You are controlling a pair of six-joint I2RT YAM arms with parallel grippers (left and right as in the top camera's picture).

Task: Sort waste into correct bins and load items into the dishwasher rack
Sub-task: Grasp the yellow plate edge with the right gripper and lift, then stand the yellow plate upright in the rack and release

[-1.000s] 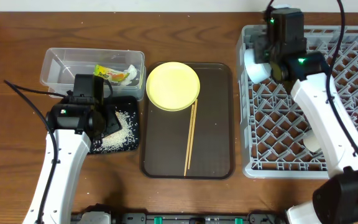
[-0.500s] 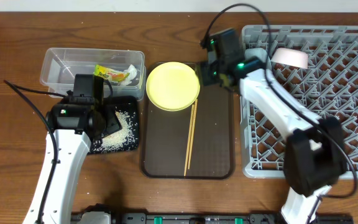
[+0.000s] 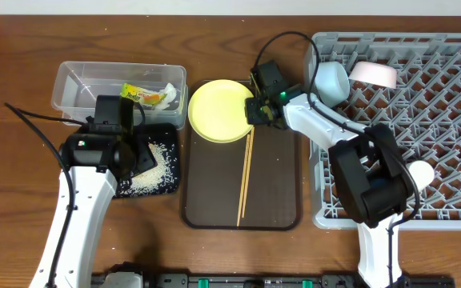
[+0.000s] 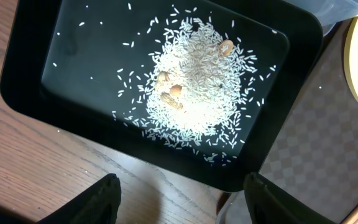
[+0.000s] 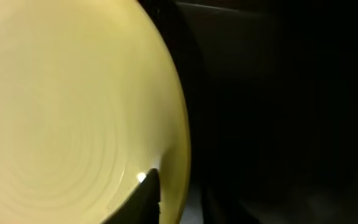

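The round yellow plate (image 3: 221, 110) lies at the far end of the brown serving tray (image 3: 274, 184) and fills the left of the right wrist view (image 5: 61, 106). My right gripper (image 3: 258, 108) is at the plate's right rim. One fingertip (image 5: 146, 199) is over the plate's inner side; the other is lost in the dark. Two chopsticks (image 3: 245, 180) lie beside the plate. My left gripper (image 4: 182, 205) is open and empty over the front edge of the black tray (image 4: 30, 93), which holds rice (image 4: 197, 87). The snack wrapper (image 3: 146, 96) is in the clear container (image 3: 70, 76).
The grey dishwasher rack (image 3: 390, 200) fills the right side. A light blue bowl (image 3: 330, 80) and a white bowl (image 3: 374, 74) sit at its far left, and a white cup (image 3: 419, 172) nearer the front. A few tan bits lie among the rice.
My right arm has swung left from the rack's far-left corner to the yellow plate's right rim. The light blue bowl now shows in the rack. The left arm has not moved.
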